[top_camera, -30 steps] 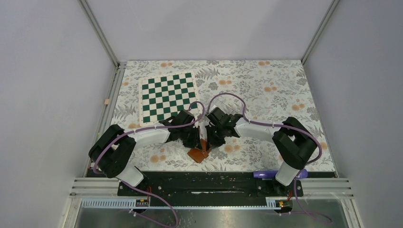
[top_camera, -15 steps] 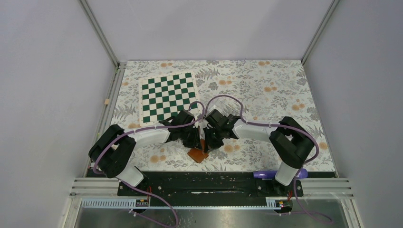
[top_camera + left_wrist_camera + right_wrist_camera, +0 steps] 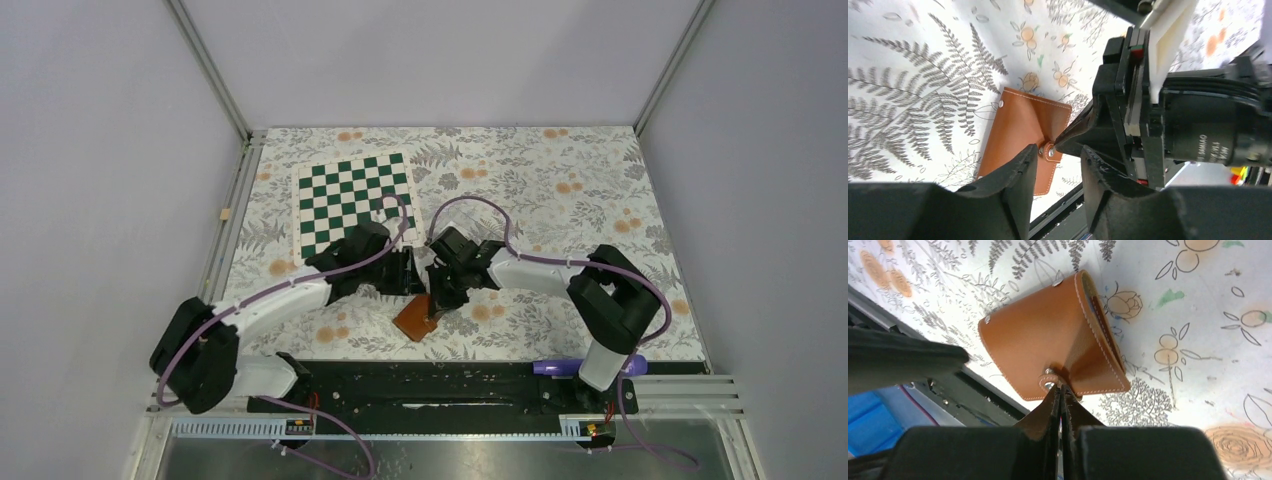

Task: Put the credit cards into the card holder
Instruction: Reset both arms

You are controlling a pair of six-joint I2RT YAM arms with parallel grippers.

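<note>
While the right gripper [image 3: 1060,390] clamps the snap tab of the card holder [image 3: 1043,335] at frame centre, the left gripper [image 3: 1059,155] stands apart, holding nothing — lettering on the motor [image 3: 1208,125] unreadable.

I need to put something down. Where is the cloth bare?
Bare: the far right of the cloth, between the chessboard mat and the right wall. Crowded: near centre, where left gripper and right gripper work at the card holder.

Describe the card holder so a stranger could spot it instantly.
On the floral tablecloth, look at the middle of the near edge, closer to the arms than the green checkerboard. The card holder is the small fold-over wallet with pale stitching and a metal snap, pinched by the right gripper. It is the only brown leather thing there.
</note>
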